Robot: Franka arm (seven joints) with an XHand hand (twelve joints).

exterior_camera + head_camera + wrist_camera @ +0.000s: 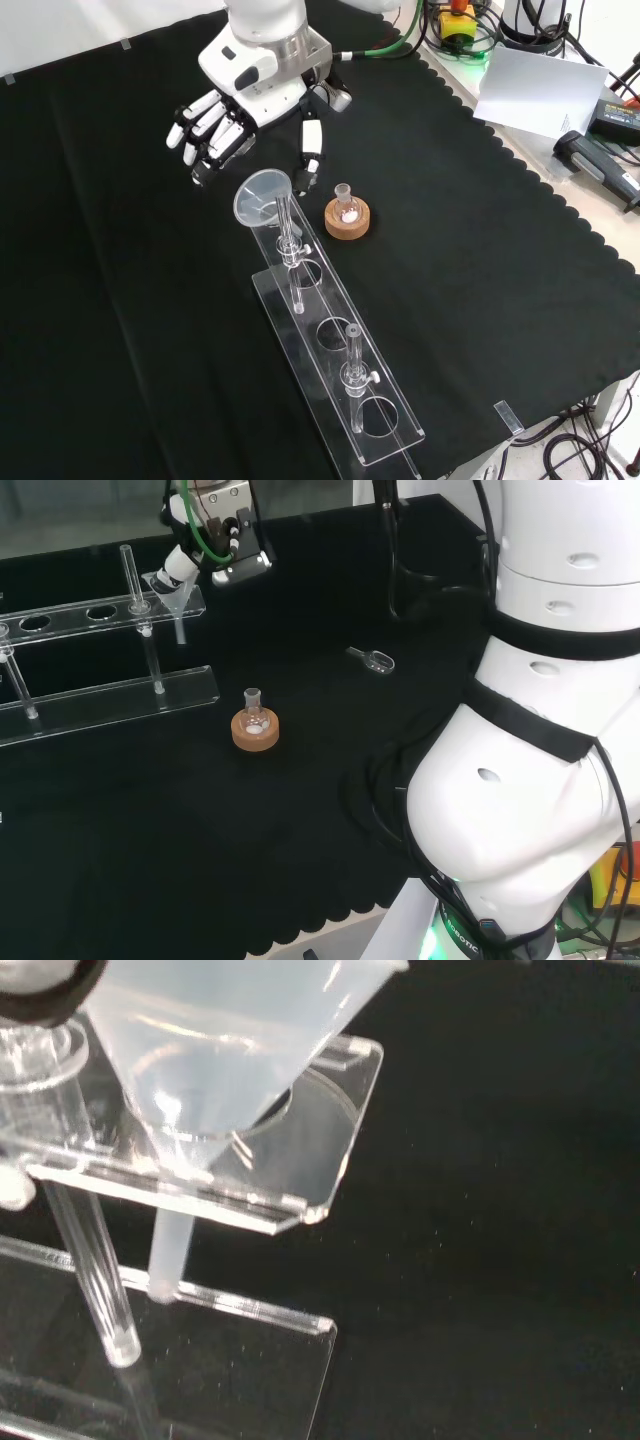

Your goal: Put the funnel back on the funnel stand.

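Note:
The clear plastic funnel point(262, 196) sits upright in the end hole of the clear acrylic funnel stand point(385, 425). Its stem point(168, 1260) passes through the upper shelf point(330, 1130) and ends well above the base plate. In the head view the funnel point(172, 592) is at the right end of the stand point(100, 695). The hand point(235, 110) hovers just behind the funnel with its fingers spread and relaxed on one side and the thumb point(310, 160) on the other. It holds nothing. In the head view one fingertip point(180, 565) is close to the funnel's rim.
A small round-bottom flask on a cork ring point(347, 216) stands right of the stand's funnel end in the front view point(255, 726). A small clear scoop point(372, 660) lies farther right in the head view. Two upright rods point(352, 350) rise from the stand.

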